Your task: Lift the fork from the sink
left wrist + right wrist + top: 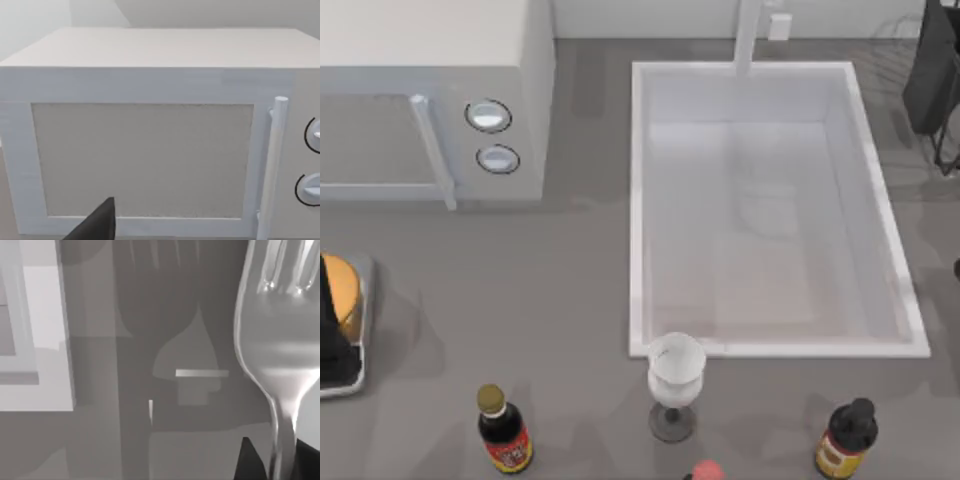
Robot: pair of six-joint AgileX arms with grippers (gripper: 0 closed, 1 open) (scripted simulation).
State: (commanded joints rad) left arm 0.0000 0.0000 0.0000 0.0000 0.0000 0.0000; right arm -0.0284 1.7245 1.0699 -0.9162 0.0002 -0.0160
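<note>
The fork (280, 340) hangs close in the right wrist view, tines pointing away, and casts a large shadow on the grey counter below it. Its thin handle runs down between the dark fingertips (252, 462) of my right gripper (277, 465), which is shut on it. My right arm (932, 70) is at the top view's far right edge, beyond the sink's far right corner. The sink (780, 349) is a white rectangular basin with a faucet post (748, 35) at its far side, and its floor is bare. My left arm (328, 335) stays parked at the left edge.
A white microwave (430, 60) stands at the back left, and the left wrist view faces its door (142, 160). A wine glass (676, 372) stands at the sink's front rim. Two dark bottles (505, 430) (845, 440) line the front edge. An orange object (345, 290) lies on a metal tray (355, 375).
</note>
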